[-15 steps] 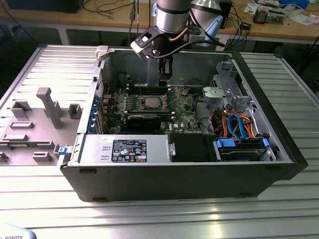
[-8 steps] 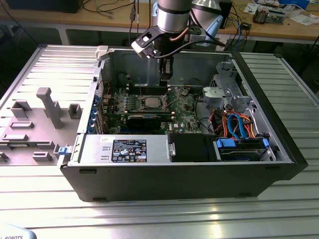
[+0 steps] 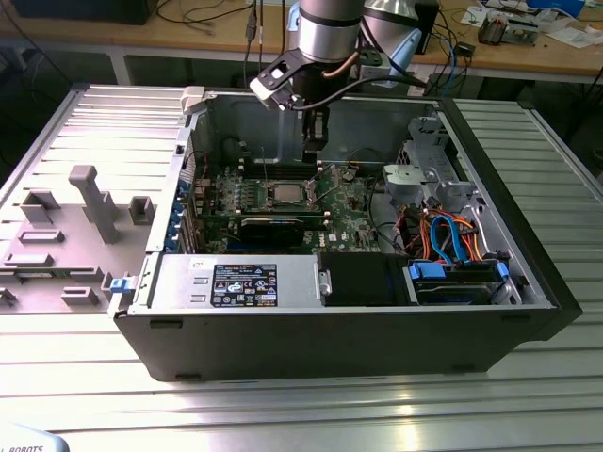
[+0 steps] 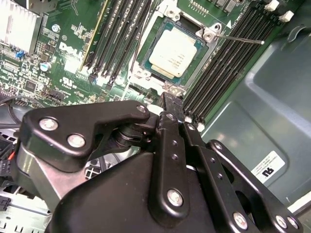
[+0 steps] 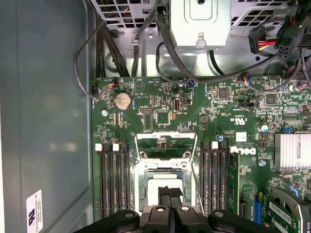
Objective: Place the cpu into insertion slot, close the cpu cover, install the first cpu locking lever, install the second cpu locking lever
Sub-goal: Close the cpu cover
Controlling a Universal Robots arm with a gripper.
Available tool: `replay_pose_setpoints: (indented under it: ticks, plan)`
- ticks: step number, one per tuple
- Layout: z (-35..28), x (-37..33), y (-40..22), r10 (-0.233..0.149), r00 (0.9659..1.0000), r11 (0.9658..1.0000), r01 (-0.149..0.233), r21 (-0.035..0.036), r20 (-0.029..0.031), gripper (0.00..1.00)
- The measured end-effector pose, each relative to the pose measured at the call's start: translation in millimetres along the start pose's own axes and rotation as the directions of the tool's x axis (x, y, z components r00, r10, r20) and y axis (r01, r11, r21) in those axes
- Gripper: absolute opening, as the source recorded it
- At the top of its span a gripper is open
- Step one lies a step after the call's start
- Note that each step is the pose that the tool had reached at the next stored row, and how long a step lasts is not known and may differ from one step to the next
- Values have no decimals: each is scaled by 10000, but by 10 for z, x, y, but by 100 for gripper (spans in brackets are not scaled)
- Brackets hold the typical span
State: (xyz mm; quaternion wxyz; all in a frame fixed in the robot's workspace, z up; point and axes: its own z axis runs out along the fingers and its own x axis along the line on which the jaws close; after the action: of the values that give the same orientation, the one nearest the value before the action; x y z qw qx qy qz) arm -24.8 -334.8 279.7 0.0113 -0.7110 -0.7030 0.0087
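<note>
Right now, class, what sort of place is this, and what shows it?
Probably a robotics or electronics lab: a robot arm reaches into an open computer case lying on a ribbed metal table, with a cable-strewn workbench behind.

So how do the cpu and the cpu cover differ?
The cpu is a solid pale square; the cpu cover is an open frame with green board showing through its window. The cpu lies flat in the insertion slot; the cover is swung open beyond it. The cover is wider. Both are silvery.

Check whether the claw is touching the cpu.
Apart. In the second wrist view, the insertion slot rim shows between the claw and the cpu.
</note>
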Motion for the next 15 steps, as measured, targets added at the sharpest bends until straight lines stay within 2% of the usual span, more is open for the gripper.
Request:
replay_pose_setpoints:
  ticks: [15]
  plan:
    - [0, 0, 3, 0, 10000, 10000, 0, 0, 25, 11]
